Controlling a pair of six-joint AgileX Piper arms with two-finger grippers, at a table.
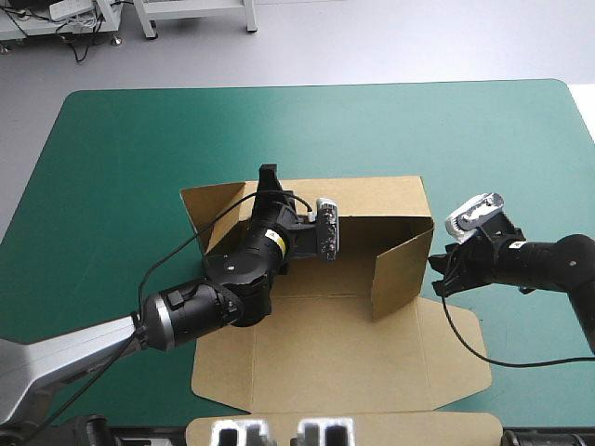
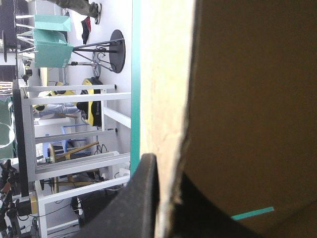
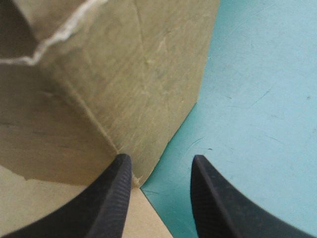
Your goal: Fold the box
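High view: box [image 1: 327,370], left pincer [image 1: 269,175] astride wall.

The brown box [image 1: 325,362] was set mid-tabletop [image 1: 121,149], partly formed: its far and right walls were raised upright, while its broad near panel was left flat.

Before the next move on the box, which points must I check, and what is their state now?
1. Left gripper shut on the box at its far wall: ok.
2. Right gripper open, holding nothing: ok.
3. Right wall raised: ok.
4. Right gripper's finger touching the right wall's base: cannot tell.
5. Near panel raised: not ok, it lies flat on the teal-green cover.
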